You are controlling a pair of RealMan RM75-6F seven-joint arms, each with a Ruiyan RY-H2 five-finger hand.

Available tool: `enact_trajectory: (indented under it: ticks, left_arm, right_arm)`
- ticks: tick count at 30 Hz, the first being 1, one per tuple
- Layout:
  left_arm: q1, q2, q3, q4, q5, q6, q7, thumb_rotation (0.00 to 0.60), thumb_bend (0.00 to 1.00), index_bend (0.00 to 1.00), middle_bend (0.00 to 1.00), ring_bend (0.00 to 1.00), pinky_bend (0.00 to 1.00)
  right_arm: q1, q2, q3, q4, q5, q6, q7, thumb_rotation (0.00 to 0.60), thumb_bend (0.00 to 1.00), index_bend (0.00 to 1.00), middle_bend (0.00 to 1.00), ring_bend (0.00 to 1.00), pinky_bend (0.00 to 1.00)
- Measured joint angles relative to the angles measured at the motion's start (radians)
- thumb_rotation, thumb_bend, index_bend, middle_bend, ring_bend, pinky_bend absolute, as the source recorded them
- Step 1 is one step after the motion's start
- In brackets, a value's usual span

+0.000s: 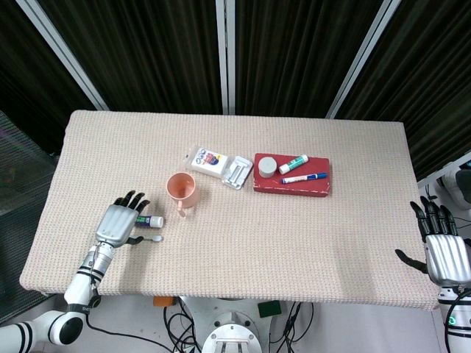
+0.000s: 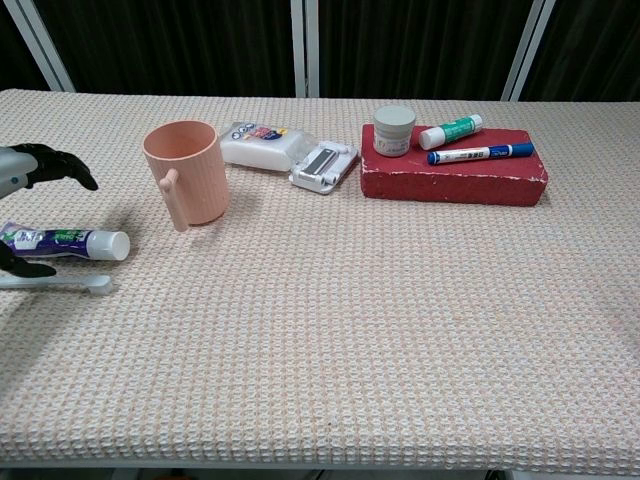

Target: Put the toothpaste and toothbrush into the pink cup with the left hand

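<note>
The pink cup (image 1: 182, 190) (image 2: 185, 172) stands upright left of the table's middle, its handle towards the front. A toothpaste tube (image 1: 152, 220) (image 2: 66, 241) with a white cap lies flat to the cup's front left. The white toothbrush (image 1: 151, 238) (image 2: 60, 284) lies just in front of the tube. My left hand (image 1: 120, 222) (image 2: 38, 166) hovers over the tube's left end, black fingers spread above it and the thumb in front near the brush, holding nothing. My right hand (image 1: 443, 250) is open beyond the table's right front corner.
A red box (image 1: 292, 176) (image 2: 455, 174) at the middle right carries a small jar (image 2: 394, 130), a green-labelled tube (image 2: 450, 131) and a blue marker (image 2: 480, 153). White packages (image 1: 218, 166) (image 2: 288, 154) lie behind the cup. The table's front edge (image 1: 243, 294) runs well in front of my left hand.
</note>
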State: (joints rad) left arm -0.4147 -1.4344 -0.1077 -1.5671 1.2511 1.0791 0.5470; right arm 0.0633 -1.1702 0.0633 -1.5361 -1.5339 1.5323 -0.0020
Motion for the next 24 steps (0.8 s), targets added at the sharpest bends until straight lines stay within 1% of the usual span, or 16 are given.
enact_trajectory:
  ticks: [5,9,12,24]
  left_arm:
    - [-0.012,-0.019,0.003,0.03,-0.003,-0.002,-0.021,0.53,0.12,0.25,0.13,0.09,0.27]
    - [-0.022,-0.032,0.007,0.053,-0.008,-0.006,-0.032,0.586,0.13,0.28,0.13,0.09,0.27]
    - [-0.028,-0.043,0.009,0.068,-0.002,-0.003,-0.044,0.599,0.14,0.31,0.13,0.09,0.27]
    - [-0.054,-0.091,0.022,0.134,-0.021,-0.014,-0.033,0.6,0.17,0.39,0.14,0.1,0.27]
  right_arm:
    - [-0.001,-0.006,0.003,0.008,0.006,0.001,0.003,0.6,0.24,0.0,0.0,0.0,0.0]
    - [-0.006,-0.008,0.001,0.011,0.006,0.005,0.001,0.6,0.24,0.0,0.0,0.0,0.0]
    - [-0.008,-0.009,0.003,0.013,0.011,0.007,0.005,0.6,0.24,0.0,0.0,0.0,0.0]
    - [-0.008,-0.012,0.005,0.013,0.014,0.001,0.01,0.6,0.25,0.0,0.0,0.0,0.0]
